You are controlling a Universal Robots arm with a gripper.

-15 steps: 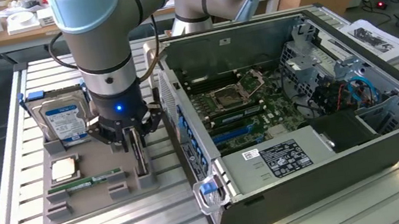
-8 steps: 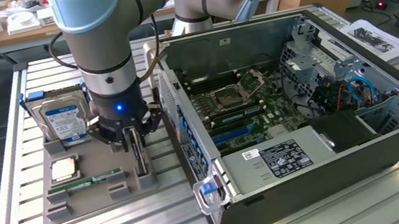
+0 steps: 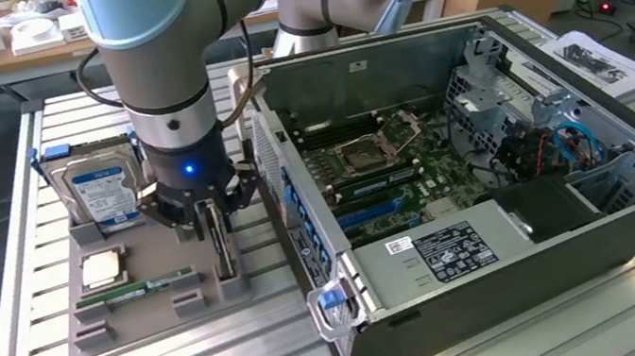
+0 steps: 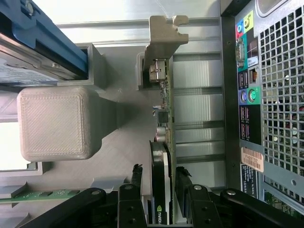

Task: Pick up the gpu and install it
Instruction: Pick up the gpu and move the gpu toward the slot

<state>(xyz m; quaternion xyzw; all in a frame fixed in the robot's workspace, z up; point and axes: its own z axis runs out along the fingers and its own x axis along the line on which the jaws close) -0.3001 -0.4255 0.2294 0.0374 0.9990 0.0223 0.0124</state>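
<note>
The gpu [image 3: 222,250] stands on edge in a slot of the grey holder tray [image 3: 149,324], beside the computer case. In the wrist view the gpu [image 4: 164,118] shows as a thin green card with a black cooler and a silver end bracket at its far end. My gripper [image 3: 212,216] hangs right over it, pointing down. It is open, and its black fingers [image 4: 137,176] straddle the card's near end, one on each side, with small gaps showing. The gripper [image 4: 159,175] holds nothing.
The tray also carries a hard drive [image 3: 102,188] upright at the back, a processor chip [image 3: 102,267] and a memory stick [image 3: 150,286]. The open computer case [image 3: 630,215] with its motherboard [image 3: 380,168] stands close on the exterior view's right. Its rear panel [image 4: 266,95] is near the gripper.
</note>
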